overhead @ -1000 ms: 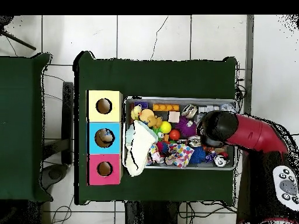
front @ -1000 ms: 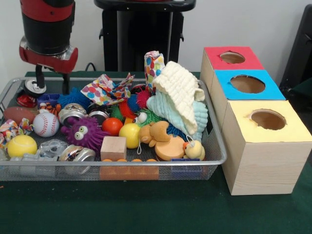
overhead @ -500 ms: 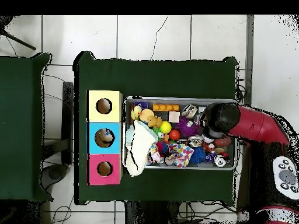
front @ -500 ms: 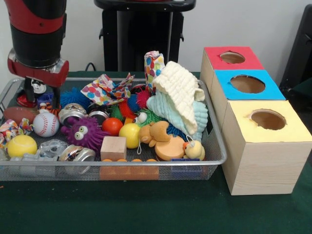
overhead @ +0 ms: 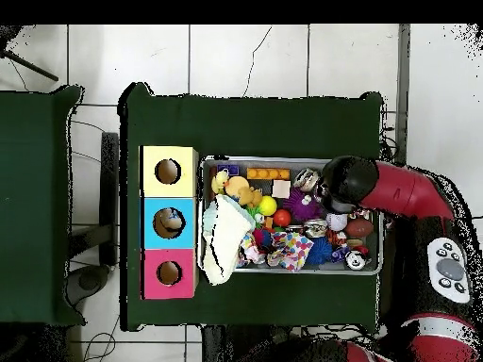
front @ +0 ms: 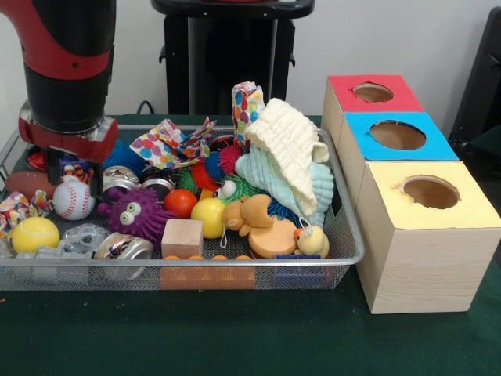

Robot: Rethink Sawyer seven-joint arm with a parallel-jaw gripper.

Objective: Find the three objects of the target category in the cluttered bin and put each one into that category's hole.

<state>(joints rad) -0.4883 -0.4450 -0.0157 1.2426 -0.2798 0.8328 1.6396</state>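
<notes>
A wire mesh bin holds a heap of toys, cloths and cans. My gripper hangs at the bin's left end, its fingers spread and held above the clutter just in front of a baseball. A small orange-striped toy shows between the fingers, which do not touch it. Close by lie a yellow tennis ball, a purple googly-eyed toy and a shiny can. From overhead the arm's wrist covers the gripper.
Three wooden boxes with round holes stand beside the bin: red top, blue top, yellow top. A cream cloth is piled over a pale blue one at the bin's right end. A wooden block sits at the front rim.
The arm has moved from the bin's back left corner forward and down, so the fingers now hang above the toys in front of the baseball. Nothing in the bin has shifted.
</notes>
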